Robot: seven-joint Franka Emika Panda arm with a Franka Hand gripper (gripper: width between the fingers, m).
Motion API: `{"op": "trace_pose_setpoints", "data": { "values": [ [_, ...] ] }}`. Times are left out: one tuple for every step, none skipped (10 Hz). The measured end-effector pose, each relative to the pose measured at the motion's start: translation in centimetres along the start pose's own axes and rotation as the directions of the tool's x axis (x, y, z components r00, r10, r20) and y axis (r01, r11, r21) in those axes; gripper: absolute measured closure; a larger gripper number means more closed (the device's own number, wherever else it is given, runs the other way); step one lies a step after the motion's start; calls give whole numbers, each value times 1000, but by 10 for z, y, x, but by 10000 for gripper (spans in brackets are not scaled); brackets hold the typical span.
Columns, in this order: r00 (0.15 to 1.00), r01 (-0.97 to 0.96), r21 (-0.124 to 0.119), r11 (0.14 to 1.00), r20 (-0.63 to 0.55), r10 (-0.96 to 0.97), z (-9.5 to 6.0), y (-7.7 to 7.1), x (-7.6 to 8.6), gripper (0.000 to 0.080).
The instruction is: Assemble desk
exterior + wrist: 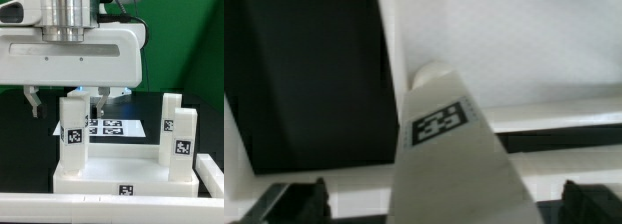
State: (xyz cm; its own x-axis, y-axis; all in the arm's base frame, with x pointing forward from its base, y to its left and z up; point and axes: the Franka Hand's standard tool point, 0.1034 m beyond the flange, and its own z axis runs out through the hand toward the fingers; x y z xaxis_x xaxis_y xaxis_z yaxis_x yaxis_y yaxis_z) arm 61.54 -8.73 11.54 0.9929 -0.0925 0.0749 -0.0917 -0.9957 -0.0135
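The white desk tabletop [110, 172] lies in the middle, a tag on its front side. White legs stand up from it: two at the exterior view's left [72, 125], one behind the other, two at the right [178, 128]. My gripper [68, 100] hangs open over a left leg's top, one finger [35, 100] on each side of it. In the wrist view the tagged leg [441, 125] rises between my two dark fingers [295, 200], with a gap on both sides. My gripper [441, 200] holds nothing.
The marker board [108, 127] lies flat behind the tabletop. A white L-shaped rail [60, 207] runs along the front and up the exterior view's right side. The table is dark, with a green backdrop behind.
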Motion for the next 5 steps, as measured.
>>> {"op": "trace_pose_setpoints", "data": {
  "values": [
    [995,99,-6,995,2,-99,0,1,0,151],
    [987,162,-7,987,3,-162,0,0,0,151],
    [983,186,-7,983,3,-186,0,0,0,151],
    [974,224,-10,974,4,-224,-1,-2,0,151],
    [974,228,-8,974,4,-228,-1,-5,0,248]
  ]
}}
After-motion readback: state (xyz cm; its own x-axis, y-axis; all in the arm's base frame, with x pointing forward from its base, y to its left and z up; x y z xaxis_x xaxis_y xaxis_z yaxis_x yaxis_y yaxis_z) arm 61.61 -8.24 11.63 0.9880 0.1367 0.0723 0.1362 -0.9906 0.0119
